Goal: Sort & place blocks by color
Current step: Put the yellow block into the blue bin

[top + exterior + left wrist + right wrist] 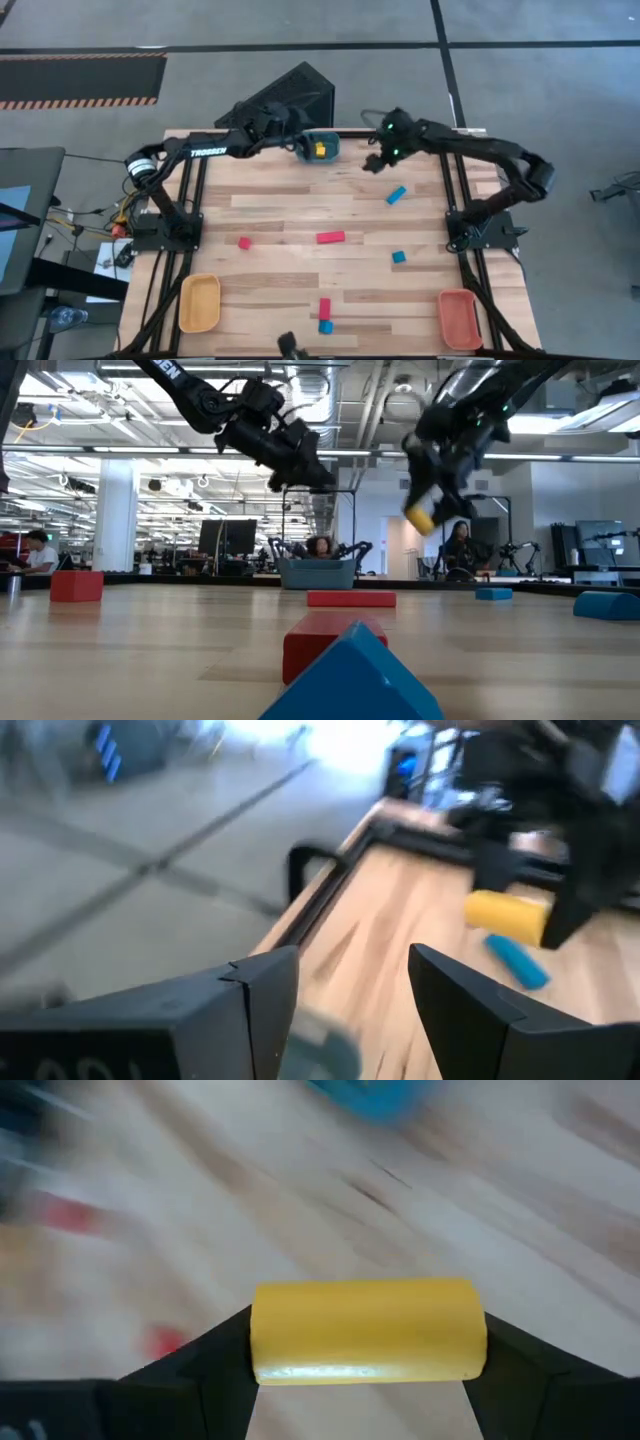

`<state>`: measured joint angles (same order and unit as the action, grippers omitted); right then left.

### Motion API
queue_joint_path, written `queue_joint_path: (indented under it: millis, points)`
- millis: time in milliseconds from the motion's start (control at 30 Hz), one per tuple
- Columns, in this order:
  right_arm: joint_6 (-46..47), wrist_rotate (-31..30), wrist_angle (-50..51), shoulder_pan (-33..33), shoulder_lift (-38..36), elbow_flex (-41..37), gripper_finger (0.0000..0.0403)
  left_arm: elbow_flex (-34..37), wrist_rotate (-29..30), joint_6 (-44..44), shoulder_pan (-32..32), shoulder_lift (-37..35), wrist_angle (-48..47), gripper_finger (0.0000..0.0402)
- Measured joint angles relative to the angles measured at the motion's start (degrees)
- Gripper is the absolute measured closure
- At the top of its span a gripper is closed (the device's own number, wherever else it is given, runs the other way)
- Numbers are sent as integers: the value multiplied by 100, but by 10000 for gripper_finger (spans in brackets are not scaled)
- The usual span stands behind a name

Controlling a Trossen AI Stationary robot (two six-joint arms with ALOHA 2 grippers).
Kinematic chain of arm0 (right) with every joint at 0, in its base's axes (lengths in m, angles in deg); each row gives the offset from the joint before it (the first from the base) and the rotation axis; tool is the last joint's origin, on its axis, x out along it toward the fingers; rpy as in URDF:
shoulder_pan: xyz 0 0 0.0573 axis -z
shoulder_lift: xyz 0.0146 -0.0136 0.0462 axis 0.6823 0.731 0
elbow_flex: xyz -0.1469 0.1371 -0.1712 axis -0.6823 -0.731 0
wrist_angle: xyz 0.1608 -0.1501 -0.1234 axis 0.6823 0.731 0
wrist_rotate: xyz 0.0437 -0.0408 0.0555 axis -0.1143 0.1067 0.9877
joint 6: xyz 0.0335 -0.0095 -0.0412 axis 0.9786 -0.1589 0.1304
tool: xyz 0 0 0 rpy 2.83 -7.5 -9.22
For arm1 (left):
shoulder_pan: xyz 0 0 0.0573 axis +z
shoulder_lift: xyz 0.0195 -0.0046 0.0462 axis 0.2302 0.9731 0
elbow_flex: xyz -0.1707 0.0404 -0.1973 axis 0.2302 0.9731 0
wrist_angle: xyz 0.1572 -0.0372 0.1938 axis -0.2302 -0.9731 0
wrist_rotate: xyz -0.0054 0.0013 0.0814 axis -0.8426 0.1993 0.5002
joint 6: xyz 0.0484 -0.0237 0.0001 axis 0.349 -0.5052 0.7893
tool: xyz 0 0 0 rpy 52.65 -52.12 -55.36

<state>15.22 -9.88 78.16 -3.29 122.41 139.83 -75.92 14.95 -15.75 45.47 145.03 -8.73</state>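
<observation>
My right gripper (368, 1342) is shut on a yellow block (368, 1328) with rounded ends, high above the table's far middle (420, 518). My left gripper (350, 965) hovers open above the teal tray (322, 147), which stands at the far edge with another yellow block (320, 150) in it. On the table lie a blue bar (396, 195), a red bar (330, 237), a small red block (244, 243), a small blue block (398, 257), and a red (323, 307) and a blue block (325, 326) near the front edge. My right gripper pinches the yellow block by its two short ends (262, 1335), one finger on each, so the block lies crosswise between them. The fingers slant down from the table's right side. The block is lifted clear, well above the table (420, 518).
A yellow tray (199, 302) stands at the near left corner and an orange-red tray (459, 318) at the near right. The two arms' frames (180, 215) run along the table's sides. Bare wood lies between the blocks in the middle.
</observation>
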Motion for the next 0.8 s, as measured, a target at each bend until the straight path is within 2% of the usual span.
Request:
queue_joint_path:
  millis: [133,333,567,700,800]
  points:
    - [750,1166,-1160,112,-362,2,108,2,-423,681,-354,0,946,221]
    - [1783,2079,-2539,72,-391,4,108,0,-584,1342,-895,0,1831,221]
    - [2951,2457,-4242,-226,-95,4,108,0,-111,1356,-1140,0,1686,209]
    - [3099,2457,-4412,-378,103,7,108,0,389,1300,-1228,0,1761,182]
    - [3124,2406,-4428,-472,286,7,107,2,441,1304,-1228,0,1722,170]
